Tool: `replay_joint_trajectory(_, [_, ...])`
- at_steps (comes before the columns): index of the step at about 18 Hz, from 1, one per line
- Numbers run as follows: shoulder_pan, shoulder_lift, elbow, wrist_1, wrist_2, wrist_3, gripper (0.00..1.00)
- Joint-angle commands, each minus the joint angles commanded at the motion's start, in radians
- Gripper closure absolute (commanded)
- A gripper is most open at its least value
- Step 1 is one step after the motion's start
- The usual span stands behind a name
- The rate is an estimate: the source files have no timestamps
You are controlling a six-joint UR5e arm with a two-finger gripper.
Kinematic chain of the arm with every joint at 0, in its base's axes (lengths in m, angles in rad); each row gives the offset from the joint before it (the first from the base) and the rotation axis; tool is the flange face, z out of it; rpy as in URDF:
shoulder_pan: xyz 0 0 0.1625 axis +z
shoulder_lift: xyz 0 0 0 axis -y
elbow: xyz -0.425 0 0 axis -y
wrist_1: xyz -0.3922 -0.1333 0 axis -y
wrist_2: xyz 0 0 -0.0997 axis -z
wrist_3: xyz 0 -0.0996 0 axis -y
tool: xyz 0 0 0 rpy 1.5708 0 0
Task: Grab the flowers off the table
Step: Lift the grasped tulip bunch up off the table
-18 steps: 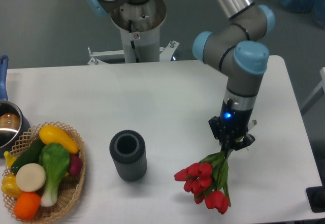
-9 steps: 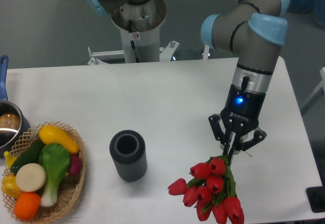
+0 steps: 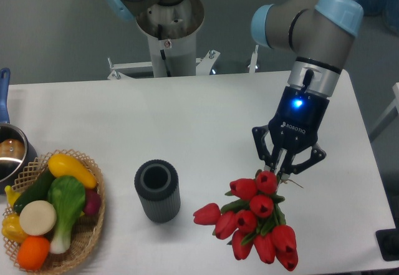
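The flowers (image 3: 252,220), a bunch of red tulips with green stems, hang in the air over the white table (image 3: 206,125) at its front right. My gripper (image 3: 282,170) is shut on their stems, just above the buds, which spread downward and toward the camera. The stems are mostly hidden behind the buds and the fingers.
A dark ribbed cylindrical vase (image 3: 157,191) stands upright left of the flowers. A wicker basket (image 3: 87,241) of colourful vegetables sits at the front left, with a pot (image 3: 11,153) behind it. The robot base (image 3: 168,25) is at the back edge.
The gripper has risen with the flowers in it, lifting them off the table. The bunch has swung so the buds hang higher and nearer the camera.
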Motion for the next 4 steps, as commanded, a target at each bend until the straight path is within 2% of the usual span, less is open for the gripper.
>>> replay_joint_trajectory(4, [-0.002, 0.003, -0.005, 0.000, -0.034, -0.012, 0.84])
